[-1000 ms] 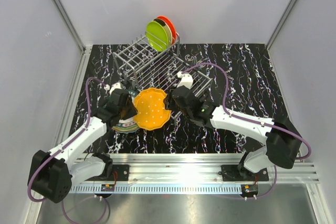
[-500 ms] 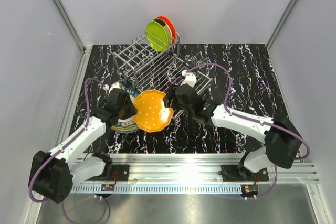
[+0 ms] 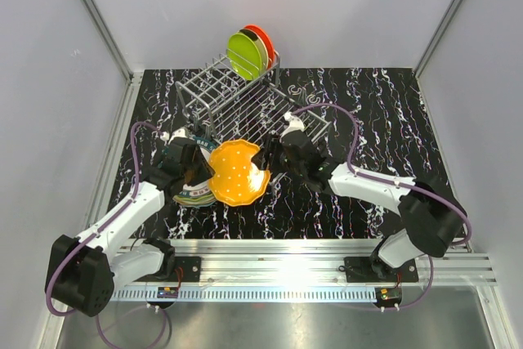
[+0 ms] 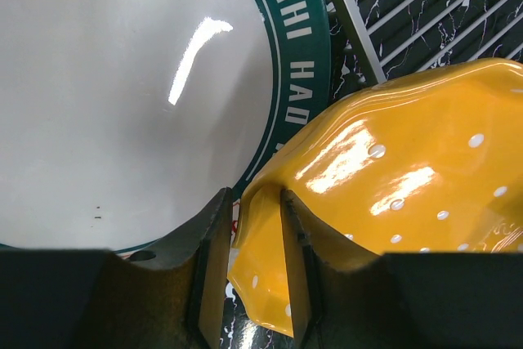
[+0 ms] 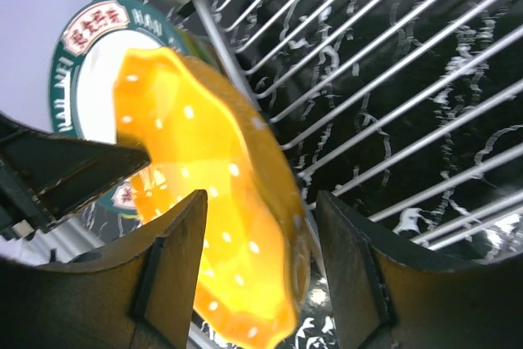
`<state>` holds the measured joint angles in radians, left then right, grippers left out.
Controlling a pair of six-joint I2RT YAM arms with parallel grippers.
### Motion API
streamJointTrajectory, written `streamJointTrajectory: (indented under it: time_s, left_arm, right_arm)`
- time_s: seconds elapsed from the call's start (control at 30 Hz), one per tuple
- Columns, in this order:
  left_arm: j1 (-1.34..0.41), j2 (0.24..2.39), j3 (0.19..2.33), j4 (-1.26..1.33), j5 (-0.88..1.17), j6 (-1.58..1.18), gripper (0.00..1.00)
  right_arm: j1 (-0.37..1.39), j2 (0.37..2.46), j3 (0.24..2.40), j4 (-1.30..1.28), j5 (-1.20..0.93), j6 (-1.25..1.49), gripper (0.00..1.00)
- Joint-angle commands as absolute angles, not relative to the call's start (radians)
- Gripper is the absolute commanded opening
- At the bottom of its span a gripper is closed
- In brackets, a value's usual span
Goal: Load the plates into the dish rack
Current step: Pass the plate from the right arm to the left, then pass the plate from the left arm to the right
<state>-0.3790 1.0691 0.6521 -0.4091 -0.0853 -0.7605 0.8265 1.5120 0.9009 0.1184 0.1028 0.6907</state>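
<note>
Holds the dotted orange plate (image 3: 237, 172) just left of centre in the top view, tilted, above the black marbled table (image 3: 392, 104). Pinches its left rim in the left gripper (image 3: 207, 171); in the left wrist view, closes both fingers (image 4: 214, 239) on the scalloped edge at bottom centre. Straddles the opposite rim with the right gripper (image 3: 263, 163), jaws spread wide with the rim between them; cannot tell from the right wrist view whether either pad touches the plate. Hangs partly over a stack of plates (image 3: 194, 195) lying flat at its lower left, topped by a teal-rimmed white plate (image 4: 122, 104) with white lettering on the band. Brings the plate's upper edge just beside the near corner of the dish rack (image 3: 245, 108), whose wire bars fill the upper right of both wrist views. Shows a lime green plate (image 3: 244, 55) and a red-orange plate (image 3: 263, 41) standing upright side by side in the rack's raised section, top centre of the overhead view, well apart from both grippers.
</note>
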Motion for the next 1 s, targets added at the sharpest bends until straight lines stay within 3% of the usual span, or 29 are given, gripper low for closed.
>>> streamJointTrajectory:
  time_s: [0.0, 0.23, 0.33, 0.67, 0.8, 0.97]
  left_arm:
    - [-0.371, 1.081, 0.641, -0.408, -0.087, -0.752, 0.32]
    - [-0.368, 1.085, 0.640, -0.413, -0.084, -0.750, 0.32]
    - [-0.368, 1.080, 0.638, -0.413, -0.086, -0.750, 0.32]
    - [-0.367, 1.066, 0.644, -0.420, -0.083, -0.750, 0.33]
    - [-0.367, 1.065, 0.653, -0.428, -0.083, -0.750, 0.38]
    - [-0.367, 1.054, 0.673, -0.449, -0.083, -0.744, 0.47]
  right_arm:
    - [0.825, 1.532, 0.896, 0.227, 0.008, 0.699, 0.62]
    - [0.825, 1.568, 0.888, 0.238, 0.003, 0.719, 0.59]
    - [0.827, 1.577, 0.887, 0.239, 0.003, 0.719, 0.54]
    - [0.824, 1.540, 0.899, 0.216, -0.014, 0.723, 0.20]
    - [0.824, 1.528, 0.919, 0.204, -0.018, 0.724, 0.07]
    - [0.824, 1.519, 0.942, 0.187, -0.035, 0.735, 0.01]
